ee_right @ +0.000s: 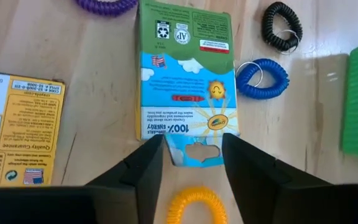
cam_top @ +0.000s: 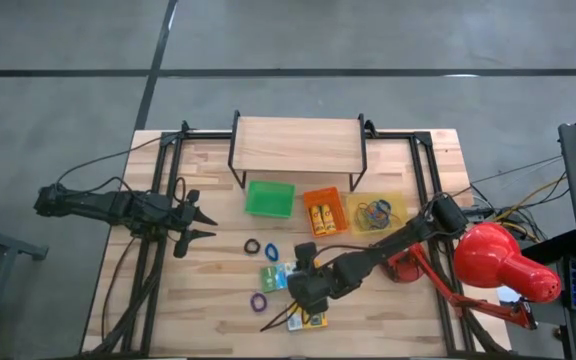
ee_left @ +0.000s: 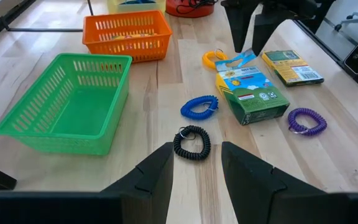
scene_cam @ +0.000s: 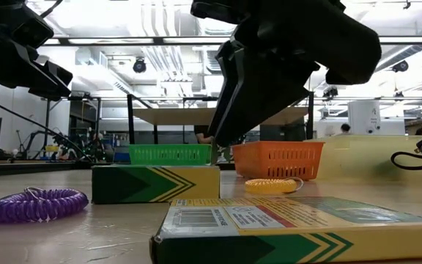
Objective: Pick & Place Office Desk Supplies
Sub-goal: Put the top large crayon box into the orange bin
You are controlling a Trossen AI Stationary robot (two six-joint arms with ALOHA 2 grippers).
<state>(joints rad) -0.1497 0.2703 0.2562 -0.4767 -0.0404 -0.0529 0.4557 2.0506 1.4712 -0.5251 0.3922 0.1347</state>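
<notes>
A green-and-blue printed box (ee_right: 185, 81) lies flat on the table, also seen in the high view (cam_top: 273, 277). My right gripper (ee_right: 193, 163) is open, just above the box's hang-tab end (ee_right: 194, 149), one finger on each side. A yellow box (cam_top: 309, 318) lies nearer the near edge. Around them lie a yellow coil band (ee_right: 194, 208), a blue one (ee_right: 263, 78), a black one (ee_right: 283, 25) and a purple one (cam_top: 258, 300). My left gripper (cam_top: 196, 222) is open, waiting at the table's left.
A green tray (cam_top: 270, 198), an orange tray (cam_top: 325, 213) and a yellow tray (cam_top: 376, 212) stand in a row at mid-table, in front of a raised wooden shelf (cam_top: 296, 145). A big red lamp (cam_top: 498, 265) stands at the table's right. Bare wood lies near the left gripper.
</notes>
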